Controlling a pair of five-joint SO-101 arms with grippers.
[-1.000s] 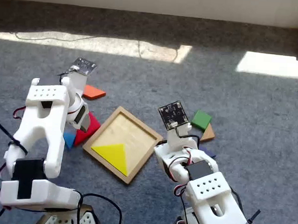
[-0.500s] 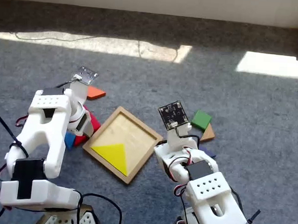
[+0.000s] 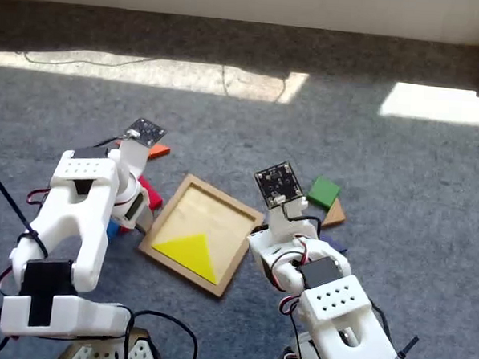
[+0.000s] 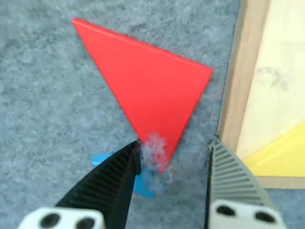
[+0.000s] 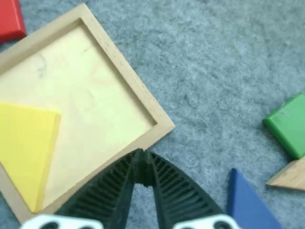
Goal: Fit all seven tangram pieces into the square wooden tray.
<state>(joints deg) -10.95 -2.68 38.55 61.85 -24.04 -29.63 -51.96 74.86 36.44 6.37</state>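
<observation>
Found the square wooden tray (image 3: 205, 214) lying on the grey carpet (image 3: 400, 172) between the two arms, turned corner-on to them. Saw a flat yellow triangle (image 3: 189, 249) seated inside it, against the rim nearest the arm bases. Noted the left end effector (image 4: 175, 143) spread fairly wide and low over the carpet, astride the narrow corner of a flat red triangle (image 4: 147, 81); dark finger touching that corner, pale finger close against the outside of the tray rim. Saw the red triangle outside the tray, just beside its rim. Spotted a small light-blue piece (image 4: 143, 179) partly tucked under the red corner and the dark finger. Made out a flat orange piece (image 3: 157, 151) farther out on the carpet, behind the left arm's wrist. Found the right end effector (image 5: 142, 164) pinched together on nothing, its tips just outside the tray rim on the side away from the red triangle. Located a green square block (image 5: 288, 124), a plain wooden triangle (image 5: 290, 176) and a dark blue piece (image 5: 248, 202) grouped near one another on the carpet beside the right arm, apart from the tray.
</observation>
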